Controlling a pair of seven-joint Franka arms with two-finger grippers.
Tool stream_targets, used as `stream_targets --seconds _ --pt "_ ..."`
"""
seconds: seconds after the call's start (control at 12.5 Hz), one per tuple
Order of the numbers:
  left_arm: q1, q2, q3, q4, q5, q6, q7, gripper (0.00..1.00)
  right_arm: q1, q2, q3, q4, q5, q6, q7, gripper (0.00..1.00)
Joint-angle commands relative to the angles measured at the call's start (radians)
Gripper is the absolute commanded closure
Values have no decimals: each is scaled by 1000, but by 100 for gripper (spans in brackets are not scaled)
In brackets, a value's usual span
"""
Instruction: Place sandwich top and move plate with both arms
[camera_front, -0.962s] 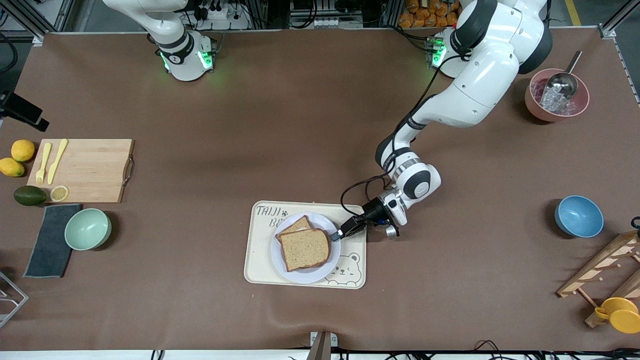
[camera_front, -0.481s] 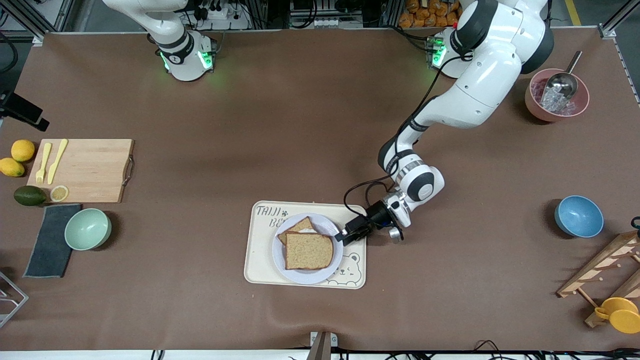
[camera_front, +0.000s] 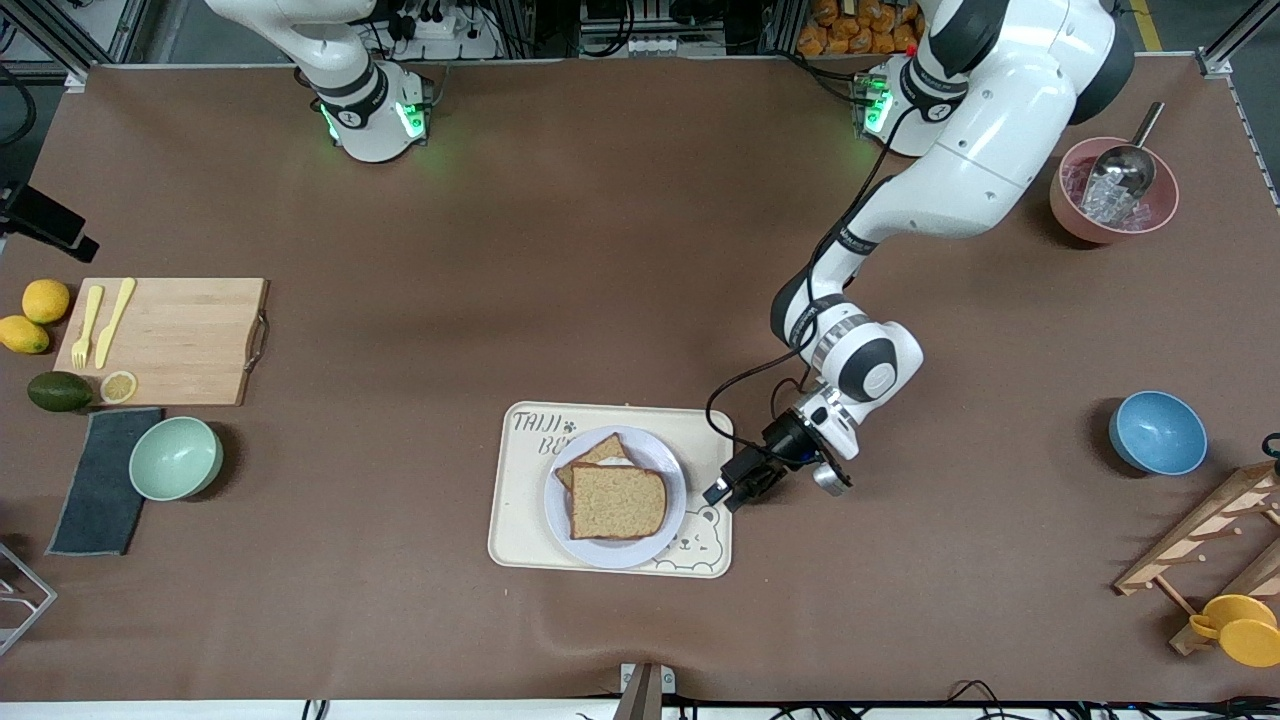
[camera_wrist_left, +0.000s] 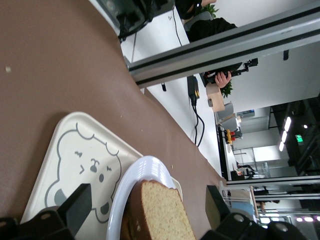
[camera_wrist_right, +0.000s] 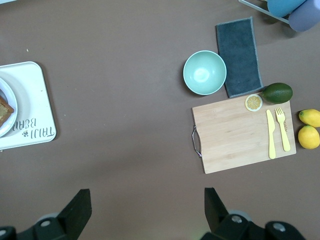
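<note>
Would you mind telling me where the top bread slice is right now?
In the front view, the top bread slice lies on the plate on the bear tray, over another slice; the left hand is beside it.

I see a wooden cutting board (camera_front: 165, 340) bearing a yellow fork (camera_front: 86, 326) and knife (camera_front: 114, 321), perhaps plastic; a mint-green bowl (camera_front: 176, 458) sits nearer the camera.

Glossy plate (camera_front: 615, 545), matt brown tabletop (camera_front: 600, 280)

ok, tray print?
Cream tray, grey bear face and lettering; bear clearest in left wrist view.
</note>
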Motion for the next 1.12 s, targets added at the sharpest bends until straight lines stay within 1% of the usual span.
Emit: stream_targets --seconds 0.0,0.08,0.16,0.32,0.48,0.72,1.04 --pt "-3 -63 1 -30 61 129 8 0 -16 -8 18 -5 -17 -8 5 0" --pt "0 -80 -2 -36 119 175 4 0 -16 -7 18 -5 -17 -8 5 0" --pt "0 -80 -1 -43 160 183 -1 0 -16 -8 18 -5 -17 -9 5 0" --pt "0 -77 4 -46 213 215 -3 0 -16 -8 16 -6 -17 -9 5 0" --pt "0 -71 4 -53 318 277 -3 0 -16 -10 16 -6 -17 -15 6 0" --pt "31 -77 1 -99 429 288 5 0 -16 -10 15 -6 -17 -22 6 0" --pt "79 -108 -4 -187 644 275 -16 0 -16 -8 15 -6 -17 -22 6 0"
